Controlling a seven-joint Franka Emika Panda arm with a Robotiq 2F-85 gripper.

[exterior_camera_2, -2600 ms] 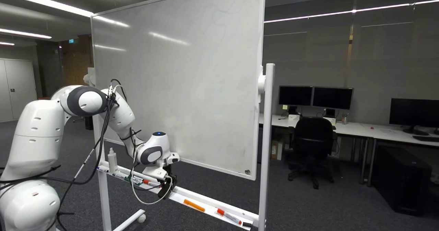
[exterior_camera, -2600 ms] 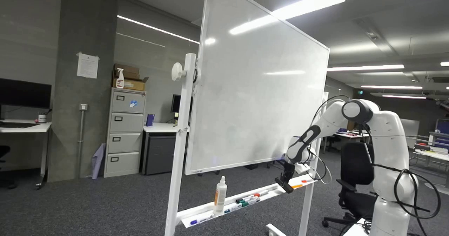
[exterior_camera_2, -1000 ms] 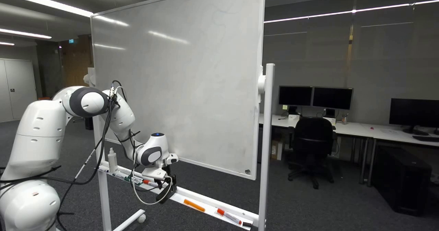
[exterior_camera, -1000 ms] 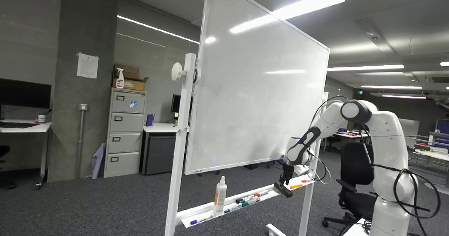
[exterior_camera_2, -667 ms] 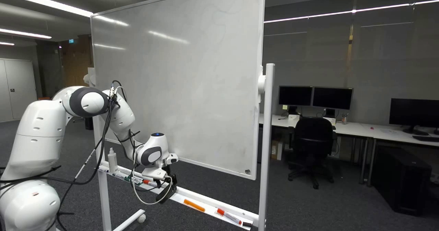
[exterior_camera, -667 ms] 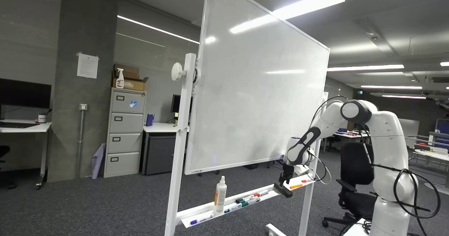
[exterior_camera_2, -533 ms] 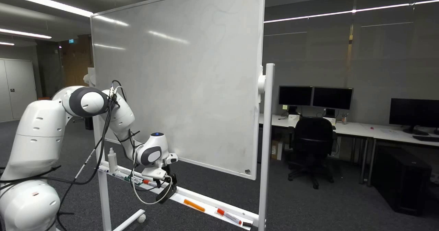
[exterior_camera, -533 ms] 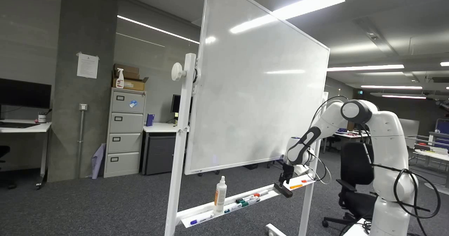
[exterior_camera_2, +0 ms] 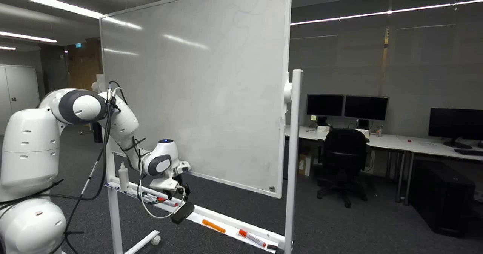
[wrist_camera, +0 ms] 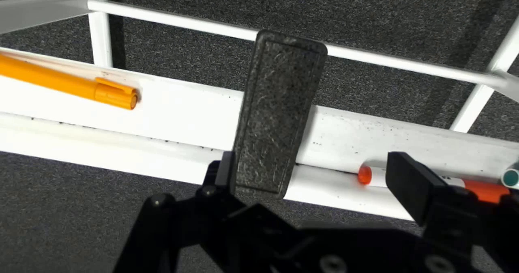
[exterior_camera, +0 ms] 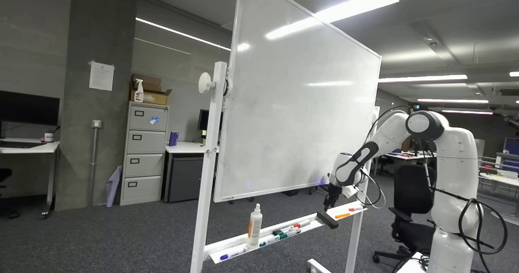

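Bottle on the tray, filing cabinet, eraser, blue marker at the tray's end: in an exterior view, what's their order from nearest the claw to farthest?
1. Eraser: just below the claw.
2. Bottle: standing on the tray, left in the picture.
3. Blue marker: at the tray's left end, past the bottle.
4. Filing cabinet: away in the background.

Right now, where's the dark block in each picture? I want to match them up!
In an exterior view: the dark block is low, right of the middle.
In an exterior view: the dark block is low, left of the middle.
In the wrist view: the dark block is near the middle.
Shared landmark: the orange pen, right of the block in both exterior views, left of it in the wrist view.
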